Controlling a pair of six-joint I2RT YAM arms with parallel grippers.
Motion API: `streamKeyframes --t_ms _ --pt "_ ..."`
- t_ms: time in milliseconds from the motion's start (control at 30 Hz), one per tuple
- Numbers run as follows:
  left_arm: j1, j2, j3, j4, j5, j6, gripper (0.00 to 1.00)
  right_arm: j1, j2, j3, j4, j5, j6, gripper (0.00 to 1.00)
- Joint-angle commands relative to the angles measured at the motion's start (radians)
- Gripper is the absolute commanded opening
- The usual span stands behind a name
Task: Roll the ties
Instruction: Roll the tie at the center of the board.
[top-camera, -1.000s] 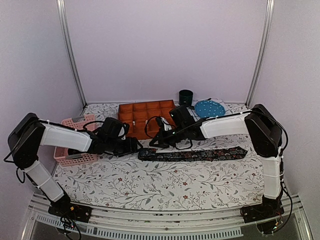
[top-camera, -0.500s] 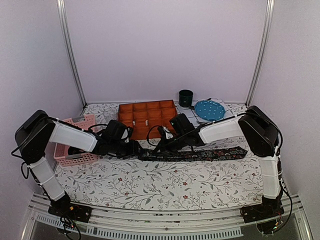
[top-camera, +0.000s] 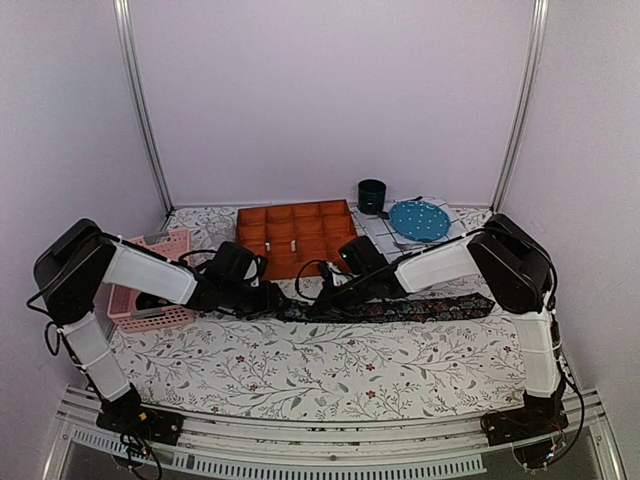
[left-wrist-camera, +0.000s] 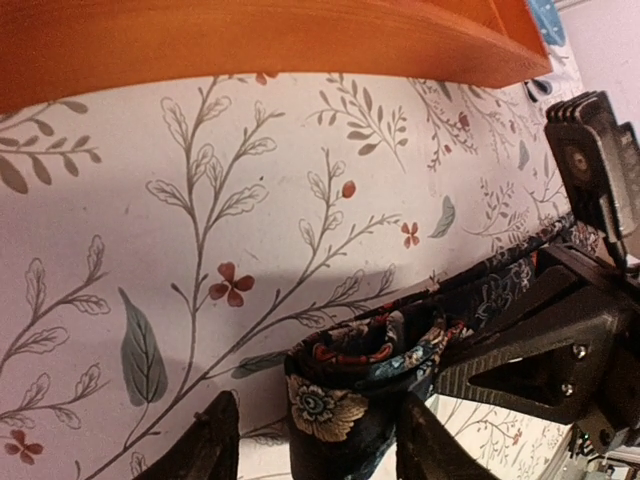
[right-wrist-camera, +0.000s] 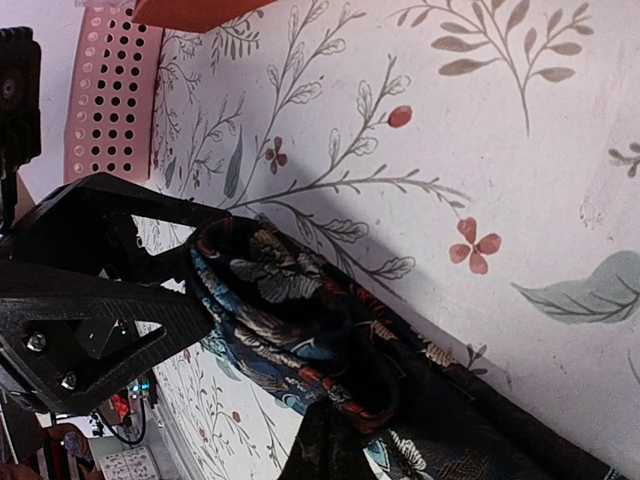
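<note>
Fingers (left-wrist-camera: 218, 445) of the left gripper (top-camera: 277, 299) stand partly apart astride the rolled end of the tie (top-camera: 420, 308), one touching the fabric, the other just beside it; the right gripper (top-camera: 312, 304) is pinched tight on the tie right next to that roll, fabric drawn up into its tips; the rest of the tie lies flat along the floral table (top-camera: 300, 370), running rightward in front of the orange tray (top-camera: 295, 232); a pink basket (top-camera: 150, 305) sits at the left.
</note>
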Motion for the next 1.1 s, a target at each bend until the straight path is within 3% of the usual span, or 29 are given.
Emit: streamKeyframes --t_ms 0,633,1067 --pt "0.012 -0.039 -0.009 0.013 -0.006 0.003 0.55 0.001 0.088 -0.016 0.008 0.028 0.012 0.0" --pt "0.026 0.032 -0.042 0.14 0.136 -0.041 0.57 -0.017 0.086 -0.069 0.055 0.029 0.044 0.0" --pt "0.041 0.062 -0.094 0.285 0.243 -0.074 0.48 -0.023 0.086 -0.083 0.08 0.016 0.059 0.0"
